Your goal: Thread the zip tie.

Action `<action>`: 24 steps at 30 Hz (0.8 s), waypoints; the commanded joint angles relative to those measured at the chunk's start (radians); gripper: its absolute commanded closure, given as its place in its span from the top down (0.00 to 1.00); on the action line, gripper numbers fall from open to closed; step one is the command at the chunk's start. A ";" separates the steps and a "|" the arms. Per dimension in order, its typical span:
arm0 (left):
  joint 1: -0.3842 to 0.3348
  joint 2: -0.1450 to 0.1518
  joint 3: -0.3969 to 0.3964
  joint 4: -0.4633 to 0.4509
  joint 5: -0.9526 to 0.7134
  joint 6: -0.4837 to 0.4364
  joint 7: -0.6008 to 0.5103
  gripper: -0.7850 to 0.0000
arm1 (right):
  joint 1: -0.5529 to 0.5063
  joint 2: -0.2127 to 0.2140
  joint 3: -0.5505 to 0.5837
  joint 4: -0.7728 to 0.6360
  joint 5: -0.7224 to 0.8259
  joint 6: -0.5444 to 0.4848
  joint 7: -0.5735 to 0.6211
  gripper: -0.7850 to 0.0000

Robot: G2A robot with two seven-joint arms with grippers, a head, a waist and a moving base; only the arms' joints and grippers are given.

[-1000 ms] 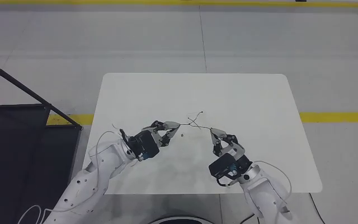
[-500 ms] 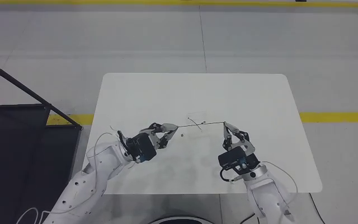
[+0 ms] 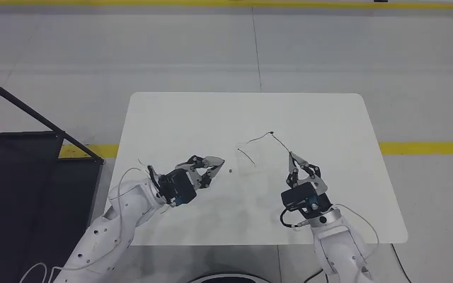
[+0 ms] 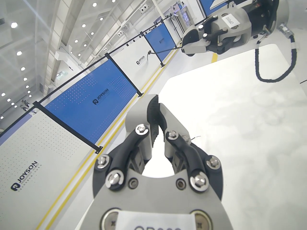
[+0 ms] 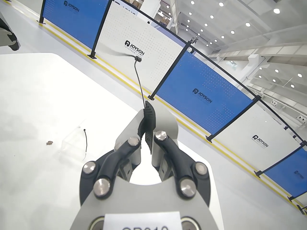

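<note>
A thin black zip tie point(image 3: 281, 141) sticks out of my right gripper point(image 3: 291, 157), which is shut on one end of it. Its small square head point(image 5: 138, 59) hangs free in the air, away from the gripper, with a short curl beyond it. In the left wrist view the same zip tie point(image 4: 163, 50) juts from the right gripper point(image 4: 185, 47). My left gripper point(image 3: 219, 168) rests low over the white table point(image 3: 333, 120), left of centre. It is shut point(image 4: 155, 111) with nothing visible between its fingers, well apart from the tie.
A second short black tie point(image 3: 245, 155) lies on the table between the two grippers, and shows as a short black tie point(image 5: 85, 141) in the right wrist view. A small brown speck point(image 5: 50, 142) lies near it. The table's far half is bare.
The zip tie was stretched between both grippers. Its far end has now come away from the left gripper and swung up and right. The right gripper shifted slightly right.
</note>
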 commanded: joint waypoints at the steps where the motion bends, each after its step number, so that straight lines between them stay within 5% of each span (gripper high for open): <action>1: 0.000 0.000 0.000 0.001 -0.001 0.001 0.001 0.00 | 0.001 0.000 -0.001 0.001 -0.005 -0.006 -0.001 0.00; 4: 0.001 0.000 -0.002 0.006 -0.009 0.002 0.003 0.00 | 0.004 0.001 -0.004 0.001 -0.025 -0.021 0.004 0.00; 7: 0.004 0.000 -0.010 0.013 -0.030 0.013 0.005 0.26 | 0.008 0.003 -0.007 -0.002 -0.059 -0.050 0.017 0.00; 8: 0.006 0.000 -0.015 0.017 -0.042 0.016 0.007 0.39 | 0.008 0.004 -0.007 -0.003 -0.073 -0.062 0.023 0.00; 9: 0.009 0.000 -0.020 0.021 -0.056 0.019 0.008 0.67 | 0.008 0.006 -0.006 -0.006 -0.090 -0.075 0.033 0.00; 11: 0.017 0.000 -0.036 0.030 -0.090 0.022 0.013 1.00 | 0.004 0.009 -0.001 -0.012 -0.107 -0.106 0.045 0.00; 14: 0.032 0.001 -0.066 0.044 -0.162 0.018 0.012 1.00 | -0.008 0.014 0.020 -0.024 -0.096 -0.168 0.042 0.00; 19: 0.064 0.002 -0.112 0.051 -0.243 0.035 -0.008 1.00 | -0.012 0.030 0.098 0.000 0.045 -0.418 0.029 0.00; 24: 0.064 0.002 -0.112 0.051 -0.243 0.035 -0.008 1.00 | -0.002 0.034 0.128 -0.006 0.074 -0.462 0.096 0.00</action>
